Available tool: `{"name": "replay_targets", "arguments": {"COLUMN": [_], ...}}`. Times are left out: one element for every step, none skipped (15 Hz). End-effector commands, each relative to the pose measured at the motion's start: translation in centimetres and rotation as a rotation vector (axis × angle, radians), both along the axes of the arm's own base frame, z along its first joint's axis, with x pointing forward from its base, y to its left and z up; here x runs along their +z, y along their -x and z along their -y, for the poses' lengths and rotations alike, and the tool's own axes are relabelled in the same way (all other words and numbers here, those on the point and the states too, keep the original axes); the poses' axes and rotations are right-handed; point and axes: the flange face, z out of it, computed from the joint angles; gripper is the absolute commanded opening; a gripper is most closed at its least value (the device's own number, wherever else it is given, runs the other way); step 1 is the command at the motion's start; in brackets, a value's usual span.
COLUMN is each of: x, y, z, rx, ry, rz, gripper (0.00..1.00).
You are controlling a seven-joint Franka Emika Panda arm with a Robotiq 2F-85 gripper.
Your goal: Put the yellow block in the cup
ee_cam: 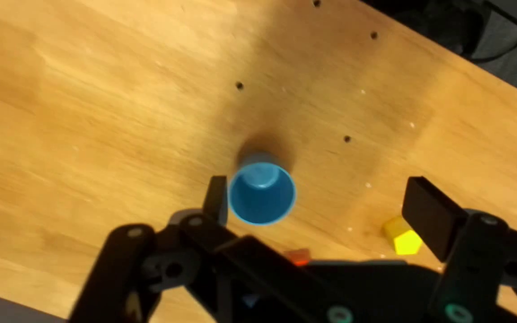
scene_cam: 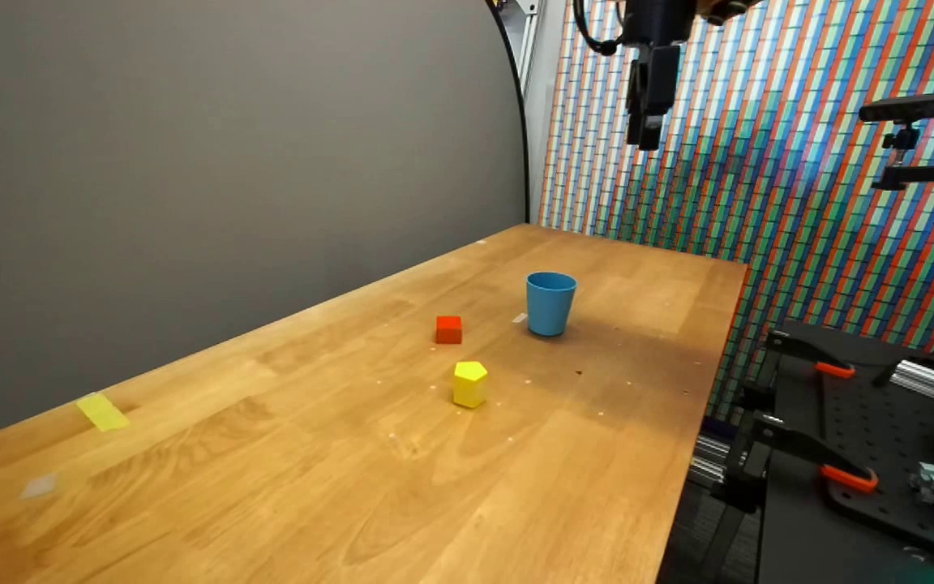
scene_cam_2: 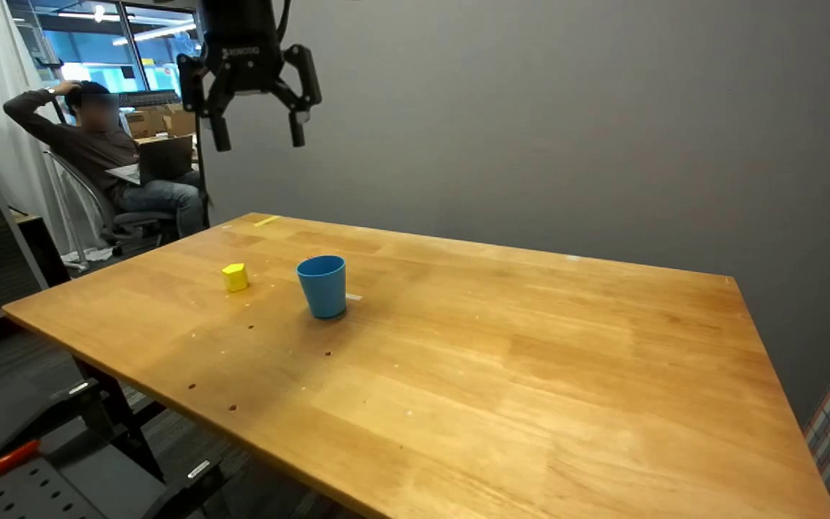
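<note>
I have the claw (scene_cam_2: 259,139) spread wide, high over the counter (scene_cam_2: 566,375); well below it stands the cup (scene_cam_2: 325,294), upright; also well below it sits the yellow block (scene_cam_2: 235,278); in my wrist view the claw partly covers the red block (ee_cam: 299,256); both exterior views crop the claw's top.

Below the matt pincer (scene_cam_2: 260,139), the desk (scene_cam_2: 530,324) is faintly glossy wood, the cup (scene_cam_2: 326,294) smooth plastic; the yellow block (scene_cam: 469,386), small in view, perhaps plastic too.
</note>
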Motion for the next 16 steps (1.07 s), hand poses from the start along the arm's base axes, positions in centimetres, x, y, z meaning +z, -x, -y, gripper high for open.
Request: {"name": "replay_targets", "arguments": {"x": [-3.2, -4.8, -5.9, -7.7, -9.0, -11.1, -12.4, -14.1, -15.6, -17.1, -18.0, -19.1, -19.7, -20.4, -21.1, -21.6], "y": [-2.9, -3.4, -3.9, -4.4, -4.8, -4.9, -5.1, -5.2, -5.5, -5.7, -5.8, -6.1, -6.2, -6.6, -6.9, -7.2], "z": [-7.3, -9.0, -10.4, -11.5, -12.3, -13.3, -14.1, -15.2, -15.9, -17.0, -17.8, -18.7, -19.7, -20.4, -21.0, -21.6], "rx": [0.141, 0.178, 0.205, 0.233, 0.262, 0.310, 0.347, 0.384, 0.416, 0.456, 0.490, 0.525, 0.552, 0.577, 0.598, 0.617], "ry": [-0.093, -0.102, -0.110, -0.107, -0.107, -0.099, -0.105, -0.112, -0.116, -0.128, -0.140, -0.147, -0.160, -0.172, -0.180, -0.188], "rz": [0.002, -0.013, -0.021, -0.042, -0.055, -0.075, -0.093, -0.112, -0.127, -0.140, -0.149, -0.153, -0.167, -0.175, -0.180, -0.181], "gripper": [1.00, 1.00, 1.00, 1.00, 1.00, 1.00, 1.00, 1.00, 1.00, 1.00, 1.00, 1.00, 1.00, 1.00, 1.00, 1.00]}}
